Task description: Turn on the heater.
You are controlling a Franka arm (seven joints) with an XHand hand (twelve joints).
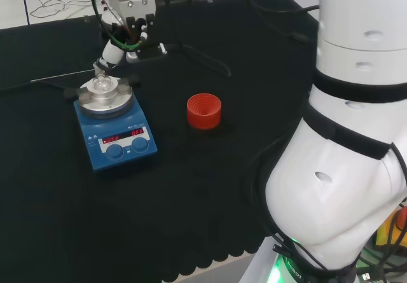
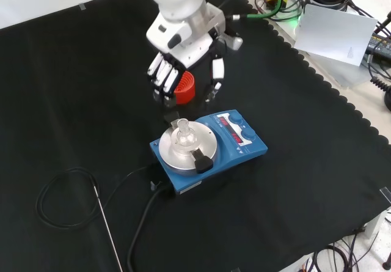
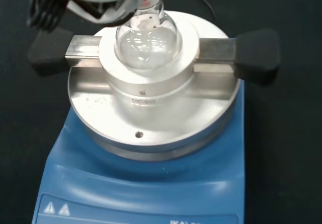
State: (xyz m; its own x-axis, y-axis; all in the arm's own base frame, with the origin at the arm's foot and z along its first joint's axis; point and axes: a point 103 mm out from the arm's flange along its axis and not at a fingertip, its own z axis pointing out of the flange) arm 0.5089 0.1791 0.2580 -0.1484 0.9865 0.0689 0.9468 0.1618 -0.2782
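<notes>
I'm hovering my hand (image 2: 186, 64) above the counter (image 2: 73, 88), just behind the heater (image 2: 211, 147) in the front view, fingers (image 2: 164, 76) hanging fairly straight and relaxed, holding nothing. The heater, a blue hotplate stirrer, is sitting near the middle of the black cloth with its two round knobs (image 1: 123, 147) on the front panel, facing toward me. Its red displays (image 1: 124, 135) are already glowing, so I'm judging the power may be on and the knob setting is what's left.

To do this well, I'm thinking I need to reach over and past the metal block (image 3: 151, 90) on the plate, come down at the knobs from above, and keep my fingers clear of the glass.

Containers now: a small clear round-bottom flask (image 3: 146, 40) is sitting upright in that block's well, neck up, and it's looking empty to me. A red ribbed stand (image 1: 203, 110) is standing apart from the heater, holding nothing.
</notes>
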